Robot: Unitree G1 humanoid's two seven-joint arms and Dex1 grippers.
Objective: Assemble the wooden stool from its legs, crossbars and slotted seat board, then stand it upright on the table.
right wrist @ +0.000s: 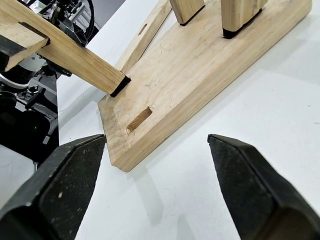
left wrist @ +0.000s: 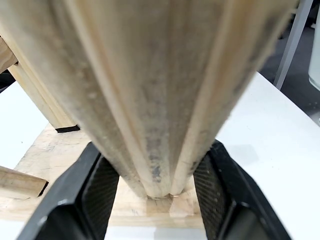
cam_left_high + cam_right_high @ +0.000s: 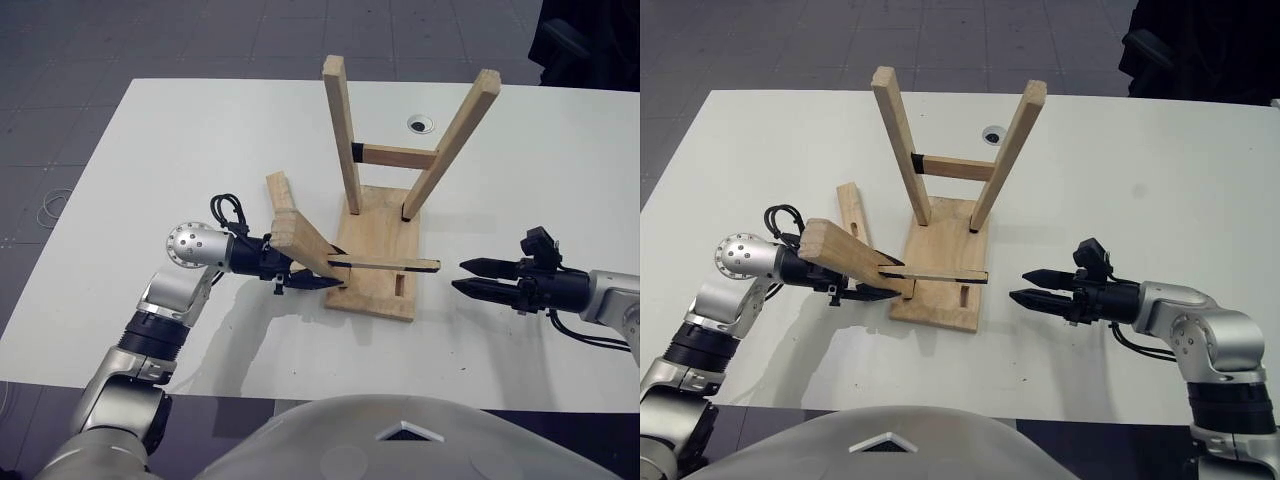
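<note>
The slotted seat board (image 3: 383, 222) lies flat on the white table. Two legs (image 3: 340, 130) (image 3: 455, 140) stand in its far slots, joined by a crossbar (image 3: 398, 156). My left gripper (image 3: 318, 281) is shut on a third leg (image 3: 300, 242), tilted at the board's near left corner. A crossbar (image 3: 385, 265) sticks out of that leg across the board's near end. The held leg (image 2: 160, 90) sits between the black fingers (image 2: 85, 195). My right gripper (image 3: 1025, 285) hovers open just right of the board, facing an empty slot (image 1: 139, 119).
A fourth leg (image 3: 852, 215) lies loose on the table, left of the board and behind the held leg. A round cable hole (image 3: 421, 124) sits in the table beyond the stool. Bare table (image 3: 540, 180) spreads to the right and left.
</note>
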